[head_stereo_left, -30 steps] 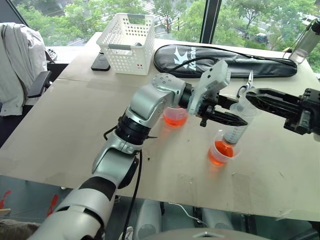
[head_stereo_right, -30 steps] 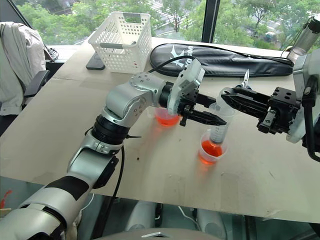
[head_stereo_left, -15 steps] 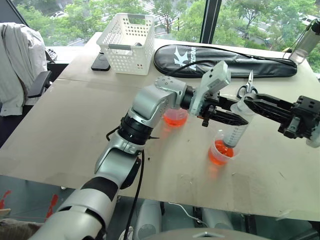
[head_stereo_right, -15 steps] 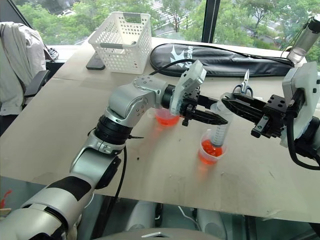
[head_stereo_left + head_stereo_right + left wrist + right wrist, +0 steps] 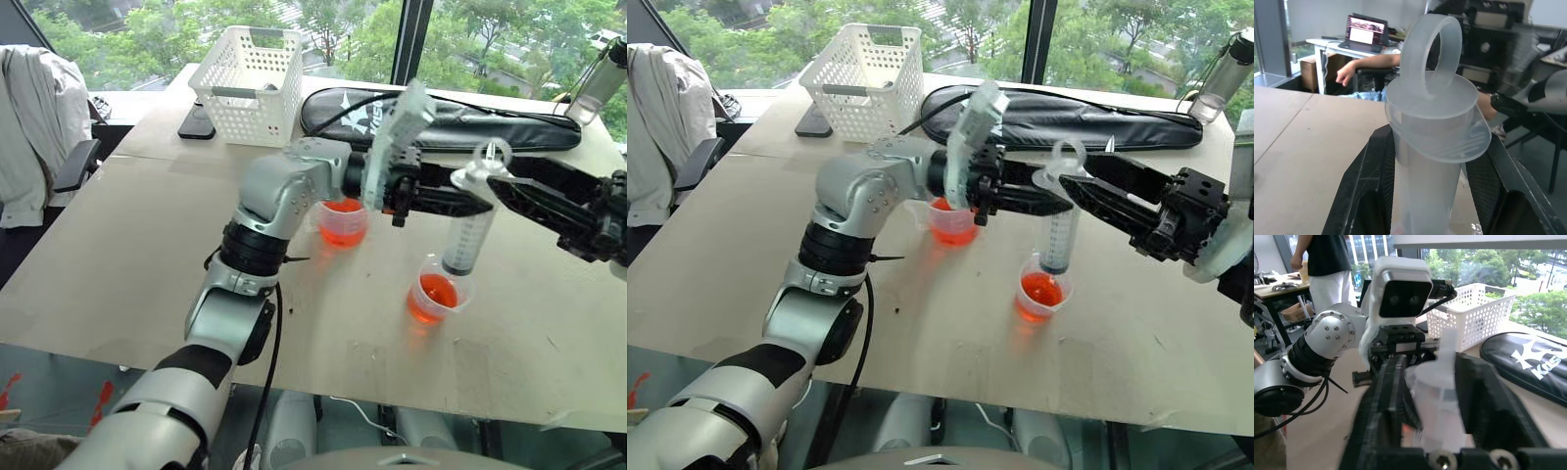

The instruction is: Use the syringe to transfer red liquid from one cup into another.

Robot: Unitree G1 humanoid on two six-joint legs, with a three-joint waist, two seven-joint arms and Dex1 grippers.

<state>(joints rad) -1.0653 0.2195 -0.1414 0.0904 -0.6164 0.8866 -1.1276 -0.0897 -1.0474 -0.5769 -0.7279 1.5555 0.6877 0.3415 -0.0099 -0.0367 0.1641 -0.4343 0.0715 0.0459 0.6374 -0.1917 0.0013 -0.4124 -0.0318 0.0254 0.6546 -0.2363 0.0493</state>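
Left eye view: worktop (image 5: 118, 264) seen over both arms; entries run from the near edge back.
Shorter cup (image 5: 434, 297): lower right of centre, nearest item, red liquid (image 5: 431, 300) pooled in its bottom.
Syringe (image 5: 466, 235): upright just above that cup, tip over the rim and clear of the liquid. Barrel looks clear and the plunger ring sits right on the flange, so it reads as emptied.
Left end effector (image 5: 458, 203): comes in from frame centre, clamped on the upper barrel just under the flange; the left wrist view has a finger pressed on each side.
Right end effector (image 5: 505, 186): enters from the right edge, fingers flanking the plunger top. They are opening to let go of it.
Handled cup (image 5: 343, 223): centre frame, behind the left arm, holding a good measure of red liquid.
Background: white basket (image 5: 247, 83) upper left, black bag (image 5: 441, 117) along the top.
Progress: judged, one load is delivered into the shorter cup. What is left is returning to the handled cup for more, or setting the syringe down.
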